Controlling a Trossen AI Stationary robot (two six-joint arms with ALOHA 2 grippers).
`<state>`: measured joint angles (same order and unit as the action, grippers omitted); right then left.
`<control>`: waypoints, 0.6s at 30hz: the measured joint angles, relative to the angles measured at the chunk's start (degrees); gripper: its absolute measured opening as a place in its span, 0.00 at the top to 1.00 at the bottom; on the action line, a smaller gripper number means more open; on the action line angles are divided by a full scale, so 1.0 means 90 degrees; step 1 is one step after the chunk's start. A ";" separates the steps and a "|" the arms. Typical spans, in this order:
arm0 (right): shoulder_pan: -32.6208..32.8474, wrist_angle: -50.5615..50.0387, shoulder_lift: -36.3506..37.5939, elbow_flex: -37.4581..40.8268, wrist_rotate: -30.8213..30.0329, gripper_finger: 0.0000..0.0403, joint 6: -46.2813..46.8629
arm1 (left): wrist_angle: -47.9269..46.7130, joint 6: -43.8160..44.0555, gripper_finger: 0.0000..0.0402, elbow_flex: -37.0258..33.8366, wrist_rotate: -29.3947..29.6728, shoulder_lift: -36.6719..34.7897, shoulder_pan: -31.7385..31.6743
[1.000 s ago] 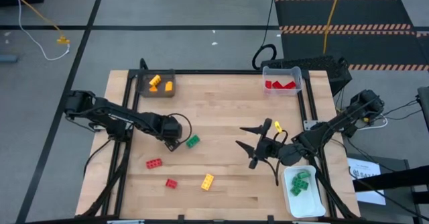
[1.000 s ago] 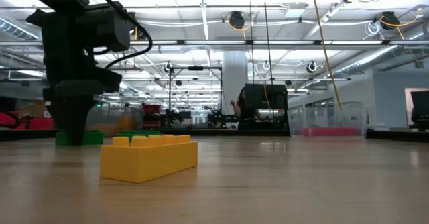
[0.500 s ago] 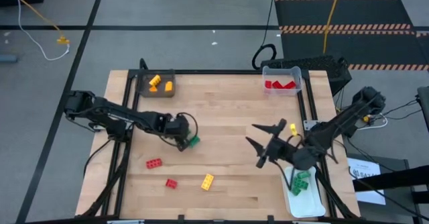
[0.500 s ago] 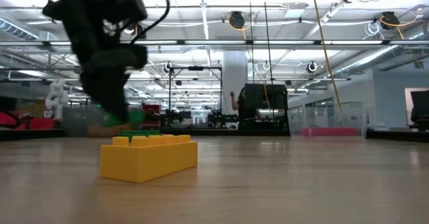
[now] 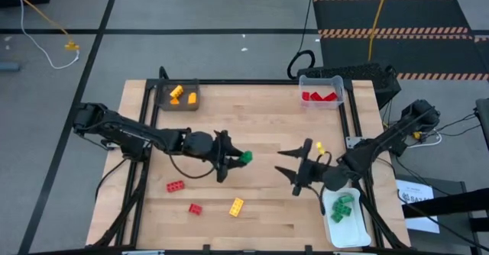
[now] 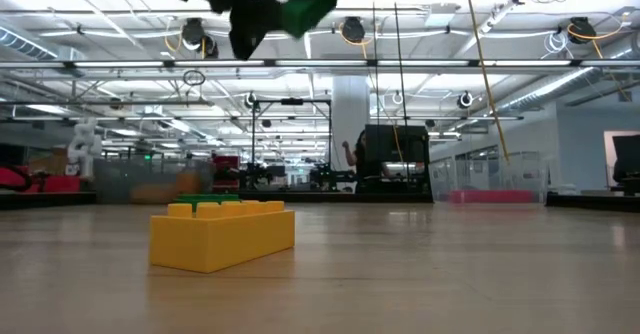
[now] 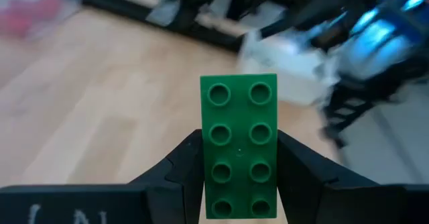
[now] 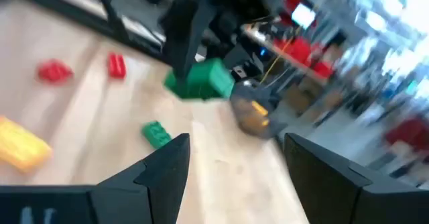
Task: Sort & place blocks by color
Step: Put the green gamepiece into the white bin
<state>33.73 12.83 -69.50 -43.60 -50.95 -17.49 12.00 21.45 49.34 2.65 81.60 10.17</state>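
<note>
Left wrist view: the left gripper (image 7: 240,177) clamps a green block (image 7: 239,147) by its long sides, studs facing the camera, long axis running straight out past the fingertips, bare tabletop (image 7: 100,117) beyond. Opposite it, the right gripper (image 5: 293,170) hangs spread and empty.

We see the middle of the table (image 5: 252,110) bare from the far edge down to the two grippers. The left gripper (image 5: 235,159), raised with a green brick (image 5: 246,157), faces the right gripper (image 5: 294,163) across a narrow gap. Near the front edge lie two red bricks (image 5: 176,185) and a yellow brick (image 5: 236,206). Trays block both far corners and the front right corner (image 5: 348,218).
</note>
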 joint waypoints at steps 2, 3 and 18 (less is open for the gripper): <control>0.0003 0.0464 -0.0164 0.0172 0.0006 0.42 -0.0903 | 0.0281 0.0037 0.65 0.0000 -0.0191 0.0013 0.0073; 0.0001 0.0720 -0.0262 0.0245 0.0008 0.42 -0.1361 | 0.0339 0.0094 0.65 0.0000 -0.0263 0.0046 0.0112; -0.0619 0.2866 -0.1654 0.0311 0.1882 0.42 -0.2595 | -0.0662 0.0502 0.64 -0.0005 -0.1495 0.0311 0.0237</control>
<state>28.16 38.63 -84.38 -40.80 -34.01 -40.84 6.03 25.96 49.30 -10.81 84.40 12.29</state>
